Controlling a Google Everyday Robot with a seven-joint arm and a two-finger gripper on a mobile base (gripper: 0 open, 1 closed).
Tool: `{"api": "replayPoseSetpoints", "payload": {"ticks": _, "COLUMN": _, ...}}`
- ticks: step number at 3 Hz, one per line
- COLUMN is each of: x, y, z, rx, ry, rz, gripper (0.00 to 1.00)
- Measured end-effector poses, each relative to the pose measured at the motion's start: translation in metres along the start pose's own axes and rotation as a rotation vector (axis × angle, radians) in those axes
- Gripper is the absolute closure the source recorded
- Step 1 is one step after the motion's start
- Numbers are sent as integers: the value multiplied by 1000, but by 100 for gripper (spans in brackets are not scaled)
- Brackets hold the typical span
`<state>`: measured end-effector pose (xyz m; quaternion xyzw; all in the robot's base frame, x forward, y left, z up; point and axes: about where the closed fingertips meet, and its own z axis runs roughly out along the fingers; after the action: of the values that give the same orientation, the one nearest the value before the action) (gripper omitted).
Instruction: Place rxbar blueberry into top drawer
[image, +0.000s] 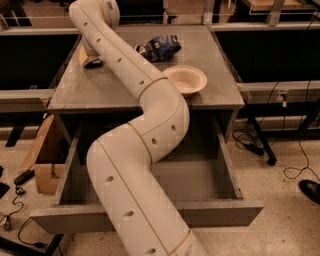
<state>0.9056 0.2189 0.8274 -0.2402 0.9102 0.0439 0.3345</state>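
Note:
My gripper (90, 59) is at the back left of the grey table top (100, 90), at the end of the long white arm that reaches over the open drawer. A small dark flat piece, the rxbar blueberry (96, 64), shows right at the gripper's lower edge and is mostly hidden by it. I cannot tell whether it is held. The top drawer (226, 170) is pulled wide out below the table. The part of its inside that shows holds nothing, and my arm covers the left part of it and the middle of its grey front (225, 212).
A puffy blue-and-white snack bag (159, 47) lies at the back middle of the table top. A pale bowl (186, 80) stands near the front right edge. A cardboard box (42, 170) and cables lie on the floor at left, and a shoe (310, 190) is at right.

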Motion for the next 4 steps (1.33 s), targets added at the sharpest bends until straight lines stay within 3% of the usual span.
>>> {"api": "replayPoseSetpoints", "payload": {"ticks": 3, "x": -7, "y": -1, "z": -16, "rx": 0, "ry": -1, "rz": 0, "gripper": 100}}
{"api": "replayPoseSetpoints", "payload": {"ticks": 4, "x": -1, "y": -48, "z": -66, "rx": 15, "ry": 4, "rz": -21, "gripper": 100}}
